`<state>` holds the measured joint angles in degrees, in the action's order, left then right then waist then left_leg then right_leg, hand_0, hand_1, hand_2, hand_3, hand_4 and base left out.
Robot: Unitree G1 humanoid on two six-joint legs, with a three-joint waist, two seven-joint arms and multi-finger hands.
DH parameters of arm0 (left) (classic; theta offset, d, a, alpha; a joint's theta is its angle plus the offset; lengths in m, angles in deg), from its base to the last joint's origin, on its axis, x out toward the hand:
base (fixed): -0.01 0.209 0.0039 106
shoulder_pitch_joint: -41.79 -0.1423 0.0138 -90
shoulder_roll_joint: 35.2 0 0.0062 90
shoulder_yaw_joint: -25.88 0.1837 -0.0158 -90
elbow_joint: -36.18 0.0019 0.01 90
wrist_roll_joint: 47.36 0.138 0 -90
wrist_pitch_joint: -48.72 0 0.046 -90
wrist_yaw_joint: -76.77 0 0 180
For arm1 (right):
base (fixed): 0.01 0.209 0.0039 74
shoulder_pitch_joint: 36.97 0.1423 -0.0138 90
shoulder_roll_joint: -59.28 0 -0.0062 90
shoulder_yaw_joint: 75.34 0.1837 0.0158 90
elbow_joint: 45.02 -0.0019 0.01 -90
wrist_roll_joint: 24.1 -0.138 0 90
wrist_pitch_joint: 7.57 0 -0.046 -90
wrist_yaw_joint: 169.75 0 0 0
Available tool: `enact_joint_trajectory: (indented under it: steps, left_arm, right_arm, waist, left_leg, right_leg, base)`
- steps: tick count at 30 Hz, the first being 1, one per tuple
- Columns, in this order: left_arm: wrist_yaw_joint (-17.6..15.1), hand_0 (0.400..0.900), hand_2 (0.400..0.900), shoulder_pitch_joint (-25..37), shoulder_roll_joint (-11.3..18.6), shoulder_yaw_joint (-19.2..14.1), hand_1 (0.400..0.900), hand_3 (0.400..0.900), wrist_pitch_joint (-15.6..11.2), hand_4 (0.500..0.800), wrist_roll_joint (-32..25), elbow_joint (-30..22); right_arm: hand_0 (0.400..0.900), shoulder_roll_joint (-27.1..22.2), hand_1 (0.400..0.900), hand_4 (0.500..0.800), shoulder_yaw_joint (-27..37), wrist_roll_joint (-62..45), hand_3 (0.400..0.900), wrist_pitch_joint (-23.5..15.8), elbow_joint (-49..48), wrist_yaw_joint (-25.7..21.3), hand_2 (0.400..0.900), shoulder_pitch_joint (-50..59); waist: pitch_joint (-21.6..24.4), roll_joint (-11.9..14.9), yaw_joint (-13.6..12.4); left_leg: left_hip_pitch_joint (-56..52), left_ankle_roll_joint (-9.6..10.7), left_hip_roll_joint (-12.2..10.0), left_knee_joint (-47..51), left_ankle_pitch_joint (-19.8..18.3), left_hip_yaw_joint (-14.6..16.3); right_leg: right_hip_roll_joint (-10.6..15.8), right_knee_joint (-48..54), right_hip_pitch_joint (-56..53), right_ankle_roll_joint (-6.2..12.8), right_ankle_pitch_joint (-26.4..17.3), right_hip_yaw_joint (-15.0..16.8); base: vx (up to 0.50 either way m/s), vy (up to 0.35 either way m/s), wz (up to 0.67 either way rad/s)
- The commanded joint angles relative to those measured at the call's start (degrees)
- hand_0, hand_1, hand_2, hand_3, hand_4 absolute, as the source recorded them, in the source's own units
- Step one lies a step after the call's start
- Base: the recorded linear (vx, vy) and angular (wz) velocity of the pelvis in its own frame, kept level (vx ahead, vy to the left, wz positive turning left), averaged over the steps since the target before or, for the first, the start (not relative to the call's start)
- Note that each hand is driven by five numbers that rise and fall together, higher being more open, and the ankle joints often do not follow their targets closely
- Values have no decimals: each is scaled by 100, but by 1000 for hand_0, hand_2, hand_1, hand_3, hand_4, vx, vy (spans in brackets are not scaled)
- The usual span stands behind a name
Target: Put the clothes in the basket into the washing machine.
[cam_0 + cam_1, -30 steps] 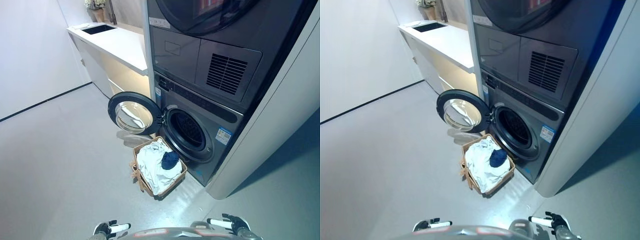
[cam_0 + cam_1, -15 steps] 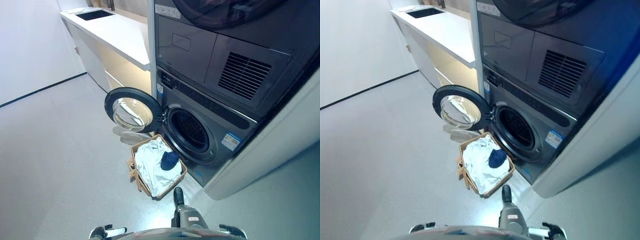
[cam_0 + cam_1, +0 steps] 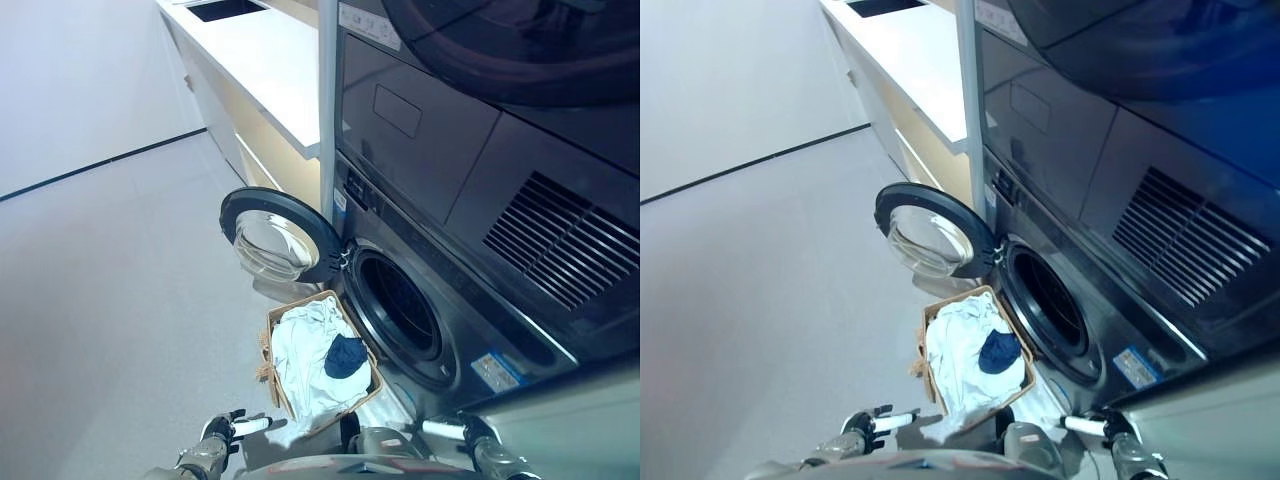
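Grey floor (image 3: 110, 280), basket (image 3: 275, 330) of pale clothes (image 3: 300, 365).

A brown basket (image 3: 283, 372) sat on the floor, just in front of the washing machine (image 3: 440, 300). It was full of white clothes (image 3: 300, 355), with a dark blue piece (image 3: 346, 356) on top. The machine's round door (image 3: 277, 233) stood wide open to the left. Its dark drum (image 3: 405, 305) showed.
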<state>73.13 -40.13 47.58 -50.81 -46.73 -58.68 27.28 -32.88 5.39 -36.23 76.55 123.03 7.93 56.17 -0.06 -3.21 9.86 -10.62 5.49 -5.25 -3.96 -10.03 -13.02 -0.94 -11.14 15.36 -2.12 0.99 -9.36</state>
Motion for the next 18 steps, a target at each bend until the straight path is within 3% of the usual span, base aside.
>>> enact_joint_trajectory:
  steps: [1, 4, 6, 8, 11, 12, 15, 18]
  left_arm:
    - [-196, 900, 900, -7, 419, 137, 900, 900, -141, 800, -119, -350]
    - [-156, 900, 900, 124, 418, 258, 900, 900, -140, 800, -91, -481]
    - [-133, 900, 900, 154, 414, 313, 900, 900, -120, 800, -81, -479]
    - [-114, 900, 900, 152, 416, 340, 900, 900, -121, 800, -46, -491]
    - [-118, 900, 900, 90, 445, 309, 900, 900, -108, 800, -23, -458]
    - [-128, 900, 900, 81, 458, 293, 900, 900, -118, 800, -30, -445]
    - [-147, 900, 900, 27, 481, 263, 900, 900, -156, 800, -95, -445]
    - [-152, 900, 900, -27, 470, 243, 900, 900, -194, 800, -104, -413]
  right_arm:
    - [900, -200, 900, 800, 15, -220, 900, -92, 139, -258, 900, -261]
    - [900, -279, 900, 800, 50, -235, 900, -80, 210, -284, 900, -291]
    - [900, -295, 900, 800, 59, -247, 900, -69, 256, -318, 900, -276]
    - [900, -294, 900, 800, 80, -267, 900, -69, 271, -339, 900, -271]
    - [900, -274, 900, 800, 44, -249, 900, -71, 266, -348, 900, -232]
    - [900, -266, 900, 800, 31, -234, 900, -74, 277, -361, 900, -207]
    - [900, -238, 900, 800, -2, -170, 900, -96, 243, -372, 900, -190]
    - [900, -242, 900, 800, -37, -92, 900, -116, 242, -382, 900, -191]
  waist:
    - [116, 190, 181]
    - [96, 280, 156]
    - [111, 324, 127]
    - [126, 374, 38]
    - [164, 583, -136]
    - [146, 660, -214]
    - [45, 719, -418]
    - [-36, 545, -567]
  left_leg:
    - [-398, 84, 221, -697, 1136, 360]
    - [150, 192, 274, -1756, 1687, 673]
    - [345, 113, 151, -1886, 1809, 1046]
    - [520, 7, 129, -1733, 1685, 1192]
    - [1128, -219, 104, -1452, 1161, 1382]
    - [1368, -247, 99, -1362, 1052, 1412]
    - [1827, -178, -50, -776, 1194, 1342]
    - [1928, -36, -275, -25, 1757, 953]
  right_leg:
    - [91, 125, 420, 654, -715, 490]
    - [28, 183, 2, 465, -505, 484]
    - [-4, 238, -247, 383, -398, 450]
    - [-29, 311, -447, 360, -326, 498]
    - [73, 431, -775, 389, -188, 670]
    - [105, 456, -874, 402, -176, 732]
    - [105, 510, -1189, 443, -107, 964]
    - [-12, 503, -1458, 462, 66, 1231]
  base:
    - [257, -192, 31]
    - [237, -206, 26]
    - [191, -178, 5]
    - [180, -127, -14]
    - [176, -82, -38]
    - [171, -37, -62]
    - [195, 4, -62]
    - [227, 79, -63]
